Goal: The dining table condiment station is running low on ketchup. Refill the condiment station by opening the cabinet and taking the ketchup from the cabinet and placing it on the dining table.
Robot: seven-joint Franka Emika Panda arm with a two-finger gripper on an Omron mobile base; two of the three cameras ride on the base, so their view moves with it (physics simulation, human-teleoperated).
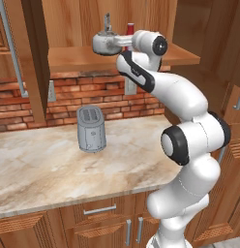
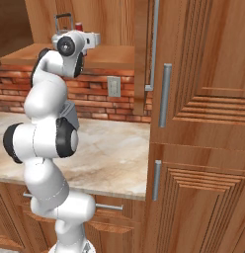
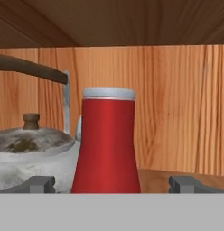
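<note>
The ketchup [image 3: 107, 140], a slim red bottle with a pale cap, stands upright on the shelf of the open wooden cabinet [image 1: 83, 57]. In the hand view it stands close ahead, between my two dark fingertips [image 3: 40, 182], which are spread wide to either side and do not touch it. My gripper [image 3: 113, 182] is open. From the base cameras the ketchup [image 1: 130, 29] [image 2: 78, 25] peeks out behind my raised hand [image 1: 106, 44]. The dining table is out of view.
A round grey kettle [image 3: 32, 155] with a tall handle stands right beside the bottle on its left. The cabinet door [image 1: 35, 63] hangs open at the left. A grey toaster [image 1: 91, 129] stands on the marble counter [image 1: 49, 169] below. A tall wooden cabinet [image 2: 203, 123] stands at the right.
</note>
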